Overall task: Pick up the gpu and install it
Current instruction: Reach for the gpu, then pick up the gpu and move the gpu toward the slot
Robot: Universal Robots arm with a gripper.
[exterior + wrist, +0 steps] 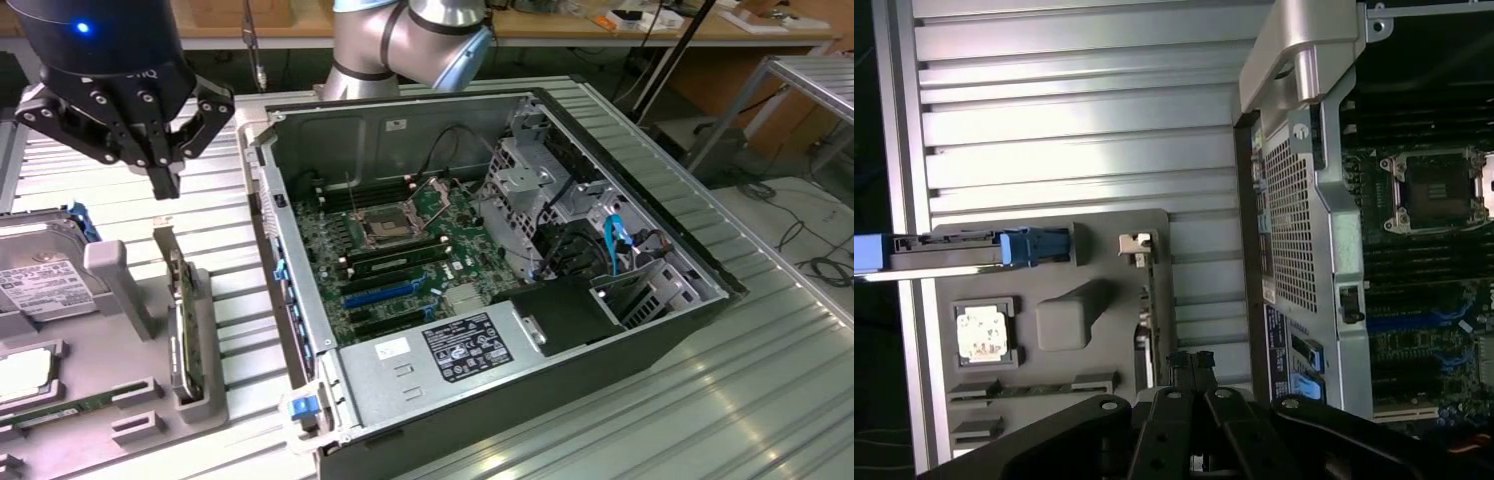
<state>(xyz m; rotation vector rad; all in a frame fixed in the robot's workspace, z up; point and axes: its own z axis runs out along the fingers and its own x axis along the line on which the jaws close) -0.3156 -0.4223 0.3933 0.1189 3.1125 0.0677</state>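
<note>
Gripper (pixel 164 183) (pixel 1192 365) empty, fingertips pressed together, hanging near far end of gpu (pixel 178 300) (pixel 1145 325), gpu upright on edge in grey tray (pixel 80 348) (pixel 1104 300), left of open computer case (pixel 350 130) (pixel 1294 200).

The gripper (pixel 164 186) bears pale lettering on its body, of which only "IQ" reads. Labels on the hard drive (pixel 40 278) near it and the power supply (pixel 454 348) well apart from it are illegible.

Claw (pixel 1191 364) seemingly above upright gpu (pixel 1145 312)
</note>
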